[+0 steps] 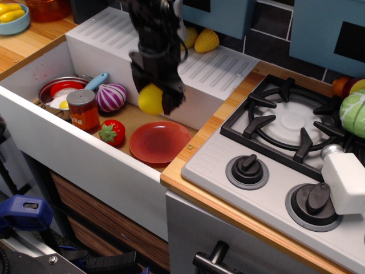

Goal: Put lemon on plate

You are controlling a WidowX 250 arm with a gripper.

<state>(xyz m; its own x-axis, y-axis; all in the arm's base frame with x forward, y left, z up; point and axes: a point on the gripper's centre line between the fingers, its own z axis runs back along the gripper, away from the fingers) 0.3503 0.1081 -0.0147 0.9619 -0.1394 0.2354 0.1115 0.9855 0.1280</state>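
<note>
A toy kitchen fills the view — a white sink basin (85,148) on the left, a grey stove (274,171) with black burner grates (285,123) and two knobs (247,169) on the right. Wooden countertop (34,43) edges both; dark tiles (272,20) and blue panels (325,34) back the far wall.
</note>
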